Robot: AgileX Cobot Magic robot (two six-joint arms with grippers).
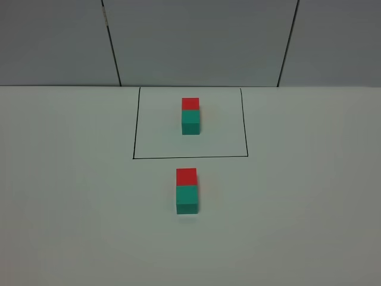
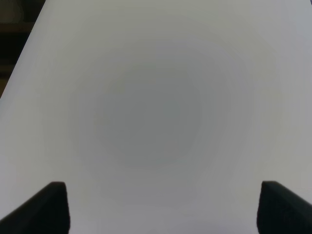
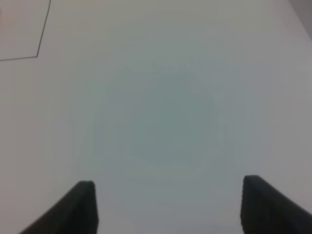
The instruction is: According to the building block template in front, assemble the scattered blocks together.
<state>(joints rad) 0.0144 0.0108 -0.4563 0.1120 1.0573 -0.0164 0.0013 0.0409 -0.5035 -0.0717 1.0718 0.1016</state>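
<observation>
In the exterior high view the building block template (image 1: 190, 117) stands inside a thin black drawn rectangle (image 1: 190, 158): a red cube behind a teal-green cube, joined. In front of the rectangle the unframed red cube (image 1: 186, 176) touches the far face of the unframed teal-green cube (image 1: 187, 199), in the same order as the template. Neither arm shows in that view. The left gripper (image 2: 161, 207) is open over bare white table, holding nothing. The right gripper (image 3: 168, 204) is open over bare table too, with a corner of the black rectangle (image 3: 39, 54) in its view.
The white table (image 1: 71, 208) ends at a grey panelled wall (image 1: 196, 42) at the back. The table's edge and a dark area beyond it (image 2: 14, 34) show in the left wrist view.
</observation>
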